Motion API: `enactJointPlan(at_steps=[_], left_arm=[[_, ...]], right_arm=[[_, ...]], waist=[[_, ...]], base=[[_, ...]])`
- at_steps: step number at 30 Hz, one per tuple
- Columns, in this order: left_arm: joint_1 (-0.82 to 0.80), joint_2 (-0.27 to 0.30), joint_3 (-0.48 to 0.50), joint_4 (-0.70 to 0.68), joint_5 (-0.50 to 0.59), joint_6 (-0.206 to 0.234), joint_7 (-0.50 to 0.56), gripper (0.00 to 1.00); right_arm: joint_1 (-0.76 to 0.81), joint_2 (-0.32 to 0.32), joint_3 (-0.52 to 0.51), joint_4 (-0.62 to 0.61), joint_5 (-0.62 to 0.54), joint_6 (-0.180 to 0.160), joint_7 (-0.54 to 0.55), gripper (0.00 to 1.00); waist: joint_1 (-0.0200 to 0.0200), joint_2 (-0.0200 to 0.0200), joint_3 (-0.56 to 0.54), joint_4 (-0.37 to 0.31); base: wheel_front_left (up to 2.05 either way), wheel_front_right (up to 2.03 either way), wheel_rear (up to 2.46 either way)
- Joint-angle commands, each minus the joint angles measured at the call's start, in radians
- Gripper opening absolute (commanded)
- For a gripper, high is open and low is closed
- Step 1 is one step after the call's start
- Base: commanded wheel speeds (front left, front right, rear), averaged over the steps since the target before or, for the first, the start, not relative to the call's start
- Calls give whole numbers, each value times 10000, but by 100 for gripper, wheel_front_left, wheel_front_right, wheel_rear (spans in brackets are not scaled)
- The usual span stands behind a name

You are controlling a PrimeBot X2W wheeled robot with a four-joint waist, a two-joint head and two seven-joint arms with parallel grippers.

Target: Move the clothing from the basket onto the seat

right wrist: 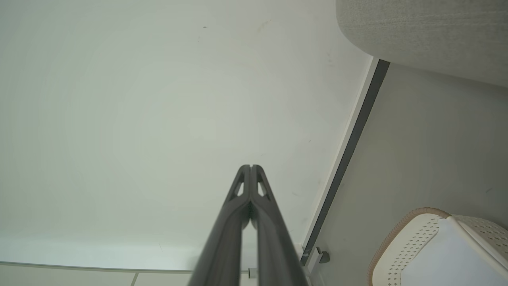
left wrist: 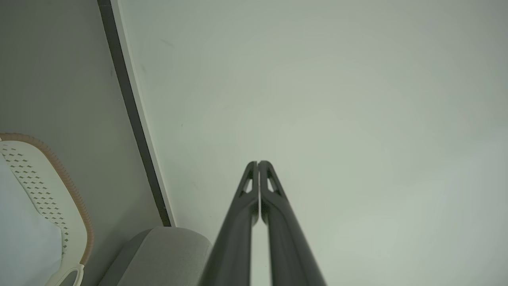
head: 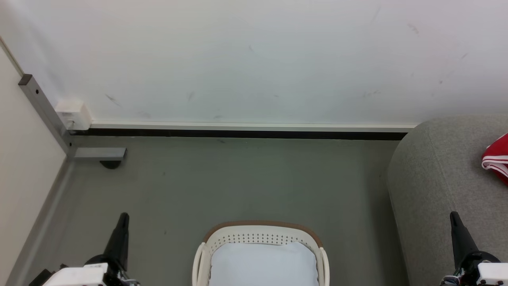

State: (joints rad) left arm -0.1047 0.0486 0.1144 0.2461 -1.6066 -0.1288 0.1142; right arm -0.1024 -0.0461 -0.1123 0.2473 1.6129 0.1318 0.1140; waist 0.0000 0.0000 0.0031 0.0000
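The red clothing (head: 497, 158) with white striped trim lies on the light-grey seat (head: 432, 178) at the right edge of the head view. The cream basket (head: 260, 237) with a brown rim stands on the floor at bottom centre, and a plain white pad (head: 264, 264) lies inside it. My left gripper (head: 124, 217) is shut at the lower left, well left of the basket, holding nothing. My right gripper (head: 453, 216) is shut at the lower right, over the seat's front part, also with nothing in it. Both wrist views show shut fingers: left gripper (left wrist: 258, 163), right gripper (right wrist: 250, 167), pointing at the white wall.
A white wall (head: 254, 59) with a dark baseboard runs across the back. A grey metal frame leg (head: 43, 109) and a white socket box (head: 73, 114) stand in the back left corner. Grey floor (head: 238, 178) lies between the basket and the wall.
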Motion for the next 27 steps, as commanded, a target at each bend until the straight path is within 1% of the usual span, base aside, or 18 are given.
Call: enactJointPlan(at_steps=[1, 27], left_arm=[[-84, 30, 19, -34, -115, -45, 37, 0], [-83, 30, 18, -35, -117, -45, 38, 0]], right_arm=[[-131, -78, -39, -55, 3, -21, 39, 0], [-131, -78, -38, -55, 4, -21, 40, 0]], waist=[[0, 0, 0, 0], [0, 0, 0, 0]], base=[[0, 0, 0], [0, 0, 0]])
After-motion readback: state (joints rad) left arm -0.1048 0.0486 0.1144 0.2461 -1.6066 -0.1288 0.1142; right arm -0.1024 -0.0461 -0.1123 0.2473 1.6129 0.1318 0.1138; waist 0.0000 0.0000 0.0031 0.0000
